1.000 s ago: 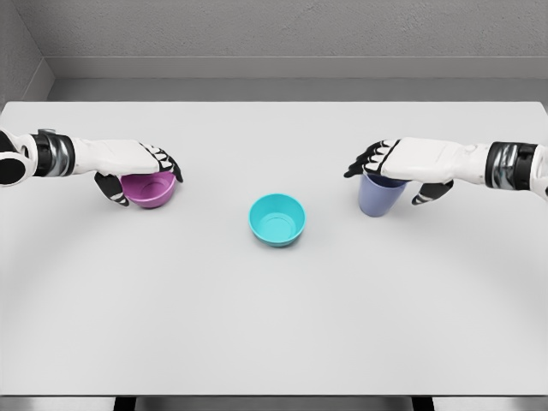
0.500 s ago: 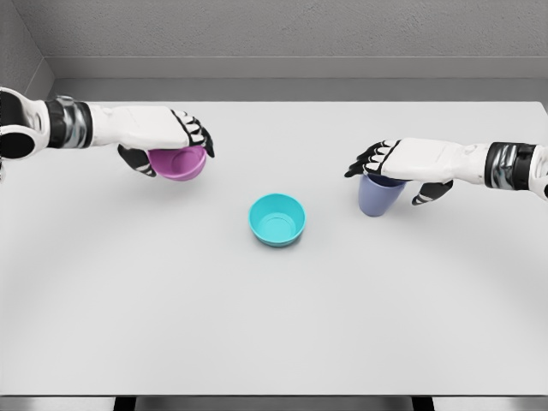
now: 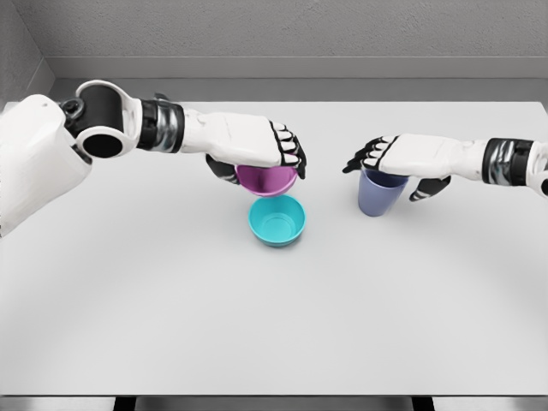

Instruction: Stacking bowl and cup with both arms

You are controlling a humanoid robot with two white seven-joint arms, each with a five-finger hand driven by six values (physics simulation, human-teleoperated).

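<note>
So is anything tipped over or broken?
No. The teal bowl and blue cup stand upright on the table. The left hand holds the purple bowl level above the teal one; the right hand is open over the cup.

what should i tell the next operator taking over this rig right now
Left hand: shut on the purple bowl, held in the air just above and behind the teal bowl; not yet released.
Right hand: over the rim of the blue cup, fingers draped on it; the cup appears to be standing on the table, right of the teal bowl. A firm grasp cannot be confirmed.
Done: purple bowl picked up and brought over the teal bowl.
Left: lower the purple bowl into the teal one and let go, then probably lift the cup and set it on the stack.
</note>
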